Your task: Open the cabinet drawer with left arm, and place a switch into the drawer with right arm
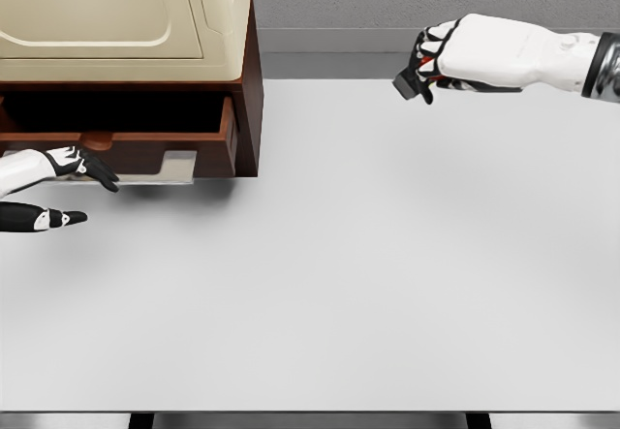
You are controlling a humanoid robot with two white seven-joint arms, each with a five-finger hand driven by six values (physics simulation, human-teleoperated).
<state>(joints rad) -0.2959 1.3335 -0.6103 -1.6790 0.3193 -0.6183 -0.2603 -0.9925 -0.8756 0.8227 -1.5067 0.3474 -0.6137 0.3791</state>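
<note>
You have a wide white table (387, 274) filling the view. At its far left stands the brown wooden cabinet (250, 90) with a cream top; its drawer (126, 143) is pulled out, showing a dark interior. Your right hand (436, 56) hangs above the table's far right side, well apart from the cabinet, fingers curled around the switch (411, 84), a small dark blocky piece sticking out below the fingertips. Your left hand (68, 187) sits just in front of the drawer front, fingers spread, holding nothing.
</note>
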